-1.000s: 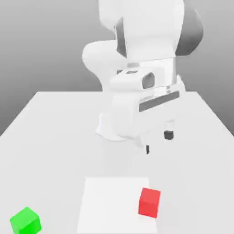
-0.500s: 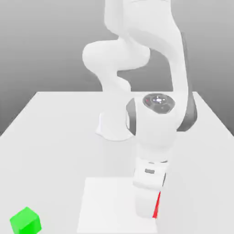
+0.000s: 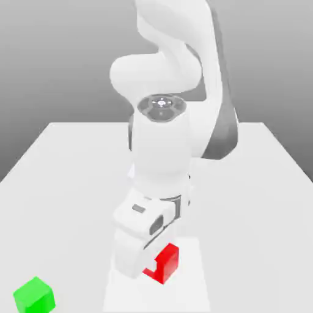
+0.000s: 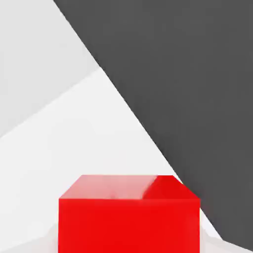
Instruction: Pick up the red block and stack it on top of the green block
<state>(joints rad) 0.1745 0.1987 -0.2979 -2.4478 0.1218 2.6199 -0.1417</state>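
Exterior view, left to right: green block [image 3: 35, 297] sits alone on the counter [image 3: 67, 214], presumably parked as the stack base. Next, end effector [image 3: 148, 260], clamped on red block [image 3: 167, 263], which shows between its fingers in the hand view, likely gripped by opposite sides so its underside stays free for stacking. Both are over the white patch [image 3: 189, 293]; can't tell if red is clear of it. Next: carry toward green, square up, lower; an off-centre release could topple it.
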